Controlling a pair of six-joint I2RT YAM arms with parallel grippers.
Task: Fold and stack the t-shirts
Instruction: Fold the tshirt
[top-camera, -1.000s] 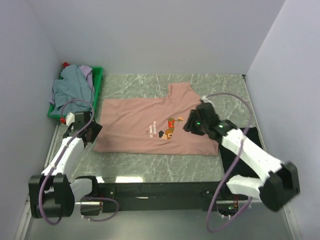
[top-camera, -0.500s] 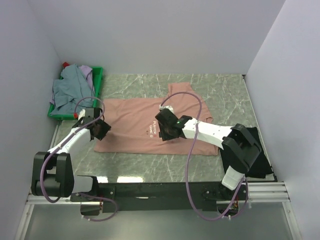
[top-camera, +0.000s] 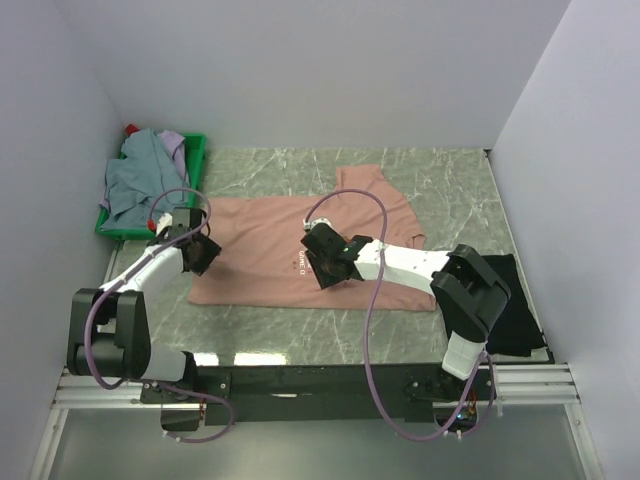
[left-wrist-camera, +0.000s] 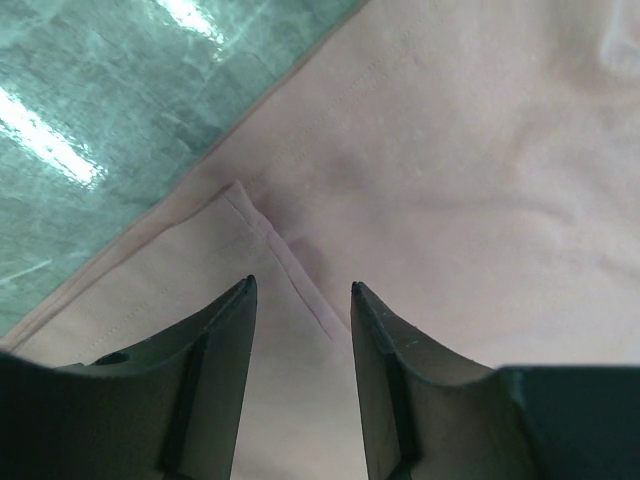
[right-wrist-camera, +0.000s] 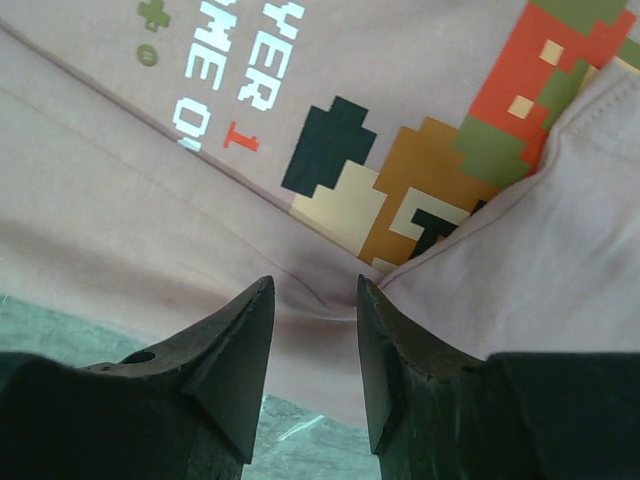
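Both arms have moved since one second ago: the right fingers (top-camera: 325, 265) were then at the right side of the pink shirt (top-camera: 260, 240) and are now over its middle, and the left fingers (top-camera: 203, 255) have shifted only a little at the left edge of the shirt. The pink shirt lies spread flat on the middle of the table, in the same place as before. From the left wrist, the left fingers stand moderately apart with an empty gap between them and hold nothing. Under them is the pink cloth (left-wrist-camera: 450, 180), and a hemmed seam (left-wrist-camera: 290, 265) runs up between the two tips. The edge of the shirt crosses the table (left-wrist-camera: 100, 80) on a slant. From the right wrist, the right fingers also stand apart and hold nothing. They are low over the coloured print (right-wrist-camera: 400, 190), and a hemmed flap (right-wrist-camera: 560, 230) of the same pink cloth lies over one side of the print. Whether the tips touch the cloth cannot be told. A black shirt (top-camera: 515, 310) lies at the right near corner of the table, partly under the right arm. A green crate (top-camera: 197, 165) stands at the far left, and in it lie a grey-blue shirt (top-camera: 140, 180) and a lavender shirt (top-camera: 175, 145), crumpled together.
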